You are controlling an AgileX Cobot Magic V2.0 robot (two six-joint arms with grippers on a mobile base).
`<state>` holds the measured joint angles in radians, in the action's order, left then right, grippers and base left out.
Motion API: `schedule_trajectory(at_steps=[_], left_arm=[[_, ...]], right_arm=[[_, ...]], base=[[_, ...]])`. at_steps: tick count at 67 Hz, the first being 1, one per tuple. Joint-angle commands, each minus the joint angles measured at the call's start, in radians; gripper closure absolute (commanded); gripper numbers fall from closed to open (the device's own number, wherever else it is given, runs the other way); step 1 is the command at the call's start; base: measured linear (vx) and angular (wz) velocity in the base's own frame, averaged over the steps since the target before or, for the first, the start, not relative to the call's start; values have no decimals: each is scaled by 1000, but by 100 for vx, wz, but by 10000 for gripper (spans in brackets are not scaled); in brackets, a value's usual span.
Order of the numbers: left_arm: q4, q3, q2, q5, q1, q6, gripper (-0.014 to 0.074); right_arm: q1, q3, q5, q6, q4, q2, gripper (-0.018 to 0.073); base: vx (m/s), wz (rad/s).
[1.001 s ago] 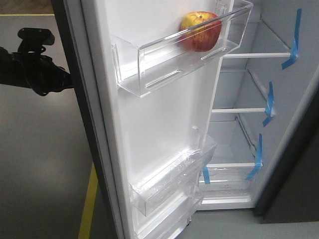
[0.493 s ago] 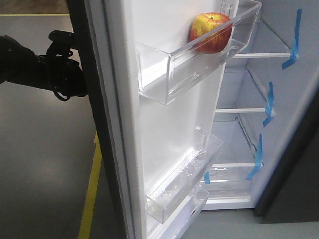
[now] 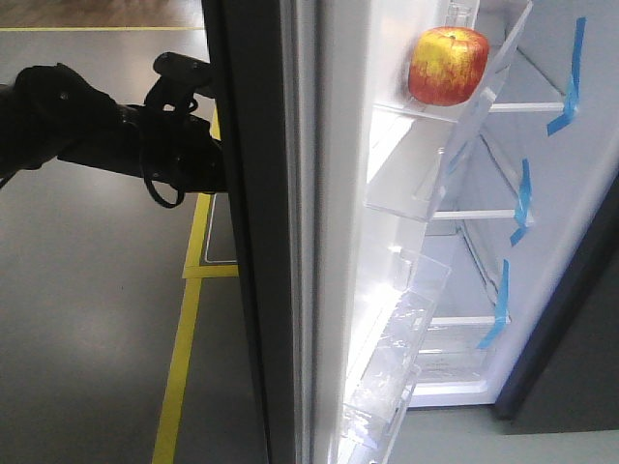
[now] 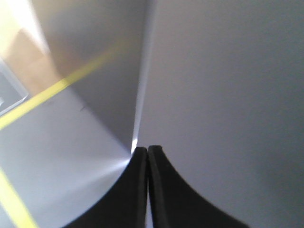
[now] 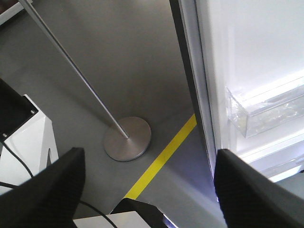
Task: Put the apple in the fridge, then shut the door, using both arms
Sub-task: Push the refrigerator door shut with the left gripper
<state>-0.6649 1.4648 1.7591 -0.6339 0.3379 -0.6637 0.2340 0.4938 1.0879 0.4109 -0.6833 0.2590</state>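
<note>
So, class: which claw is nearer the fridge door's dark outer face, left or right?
Left. The left claw, shut, has its tips at the outer face of the door. The right claw, open, sits apart from the door's edge, over the floor.

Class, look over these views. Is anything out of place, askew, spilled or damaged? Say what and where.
Nothing stands out. The apple sits upright in the top bin of the door. Nothing has spilled, and the bin looks intact.
</note>
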Motion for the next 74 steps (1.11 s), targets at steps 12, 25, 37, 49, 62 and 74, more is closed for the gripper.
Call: schedule_trajectory(at_steps=[12, 25, 37, 49, 62, 74], left_arm=[[-41, 36, -57, 62, 103, 2, 603], [-42, 36, -57, 112, 174, 2, 603], [-53, 36, -57, 163, 242, 2, 603], [-112, 36, -57, 213, 304, -34, 603], [-219, 56, -34, 235, 356, -148, 603], [-311, 141, 21, 225, 371, -219, 603]], right_arm=[[-3, 25, -45, 6, -36, 12, 21], [-3, 25, -45, 6, -36, 12, 21], [-3, 25, -45, 6, -36, 12, 21], [-3, 25, -45, 6, -36, 12, 21], [-3, 25, -45, 6, -36, 12, 21], [-3, 25, -44, 6, -36, 12, 21]], base=[[0, 0], [0, 0], [0, 0], [0, 0], [0, 0], [0, 0]])
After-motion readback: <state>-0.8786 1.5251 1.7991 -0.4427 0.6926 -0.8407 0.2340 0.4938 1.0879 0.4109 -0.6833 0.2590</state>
